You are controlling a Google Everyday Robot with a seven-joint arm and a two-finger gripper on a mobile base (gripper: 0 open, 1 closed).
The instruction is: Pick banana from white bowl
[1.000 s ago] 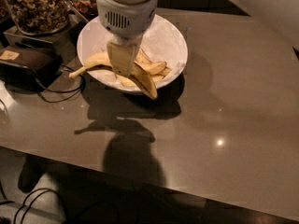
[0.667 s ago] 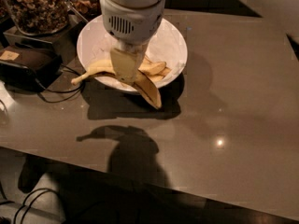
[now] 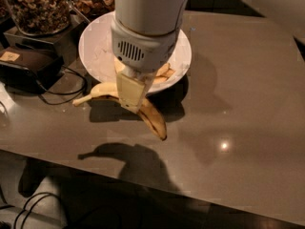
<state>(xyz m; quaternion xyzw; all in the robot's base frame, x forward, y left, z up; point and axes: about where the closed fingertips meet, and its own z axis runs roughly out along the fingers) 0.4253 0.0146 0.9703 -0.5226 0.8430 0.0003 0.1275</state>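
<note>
My gripper (image 3: 131,99) hangs at the front rim of the white bowl (image 3: 97,46) and is shut on the banana (image 3: 151,118). The banana is long, curved and yellow with brown speckles. Its thin stem (image 3: 83,100) points left and its dark tip (image 3: 163,137) points down to the right. It hangs in the air above the table, and its shadow falls on the table below. Other, shorter bananas (image 3: 164,73) still lie in the bowl behind my gripper. My arm hides the middle of the bowl.
Glass jars of nuts (image 3: 35,6) stand at the back left on a dark stand. A black box (image 3: 26,63) with cables (image 3: 62,92) lies left of the bowl. The grey table (image 3: 238,104) stretches to the right; its front edge runs along the bottom.
My gripper has come down a little with the banana in it. The banana has moved away from the middle of the bowl and now hangs over the bowl's front rim, slightly lower above the table.
</note>
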